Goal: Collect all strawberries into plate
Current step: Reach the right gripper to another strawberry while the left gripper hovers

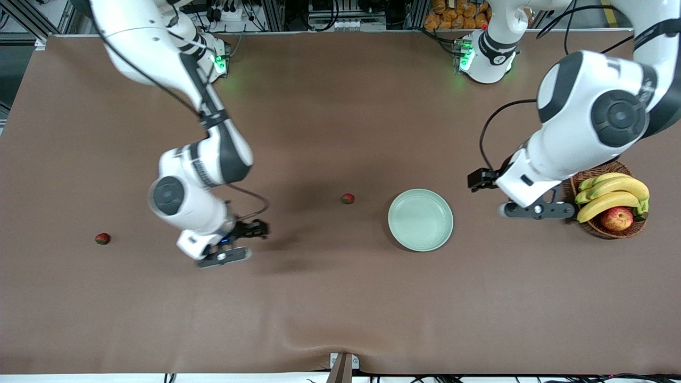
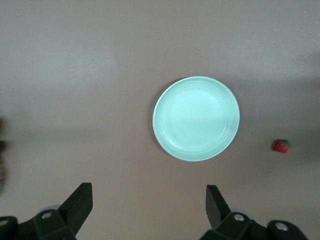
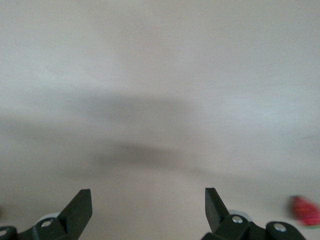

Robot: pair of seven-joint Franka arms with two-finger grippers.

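Plate: the round pale mint-green plate point(image 1: 420, 219) sits empty, right of centre in the front view, on the brown tabletop point(image 1: 340, 308).
Berries: only two small red strawberries show; one point(image 1: 348, 198) beside the plate, another point(image 1: 102, 238) at far lower left.
Right tool: the right tool point(image 3: 147, 210), fingers apart and empty, hangs over bare tabletop between the berries.
Left tool: the left tool point(image 2: 149, 212), fingers apart, moves beside the wicker fruit basket point(image 1: 612, 205).
Handling: probably light, soft, easily bruised; pinch gently across the red body, below the leaves.

Brown counter point(image 1: 340, 298) carries: mint plate point(image 1: 420, 219) mid-counter; one strawberry point(image 1: 348, 198) beside it; another strawberry point(image 1: 102, 239) and a wicker fruit basket point(image 1: 612, 226) near opposite end edges.
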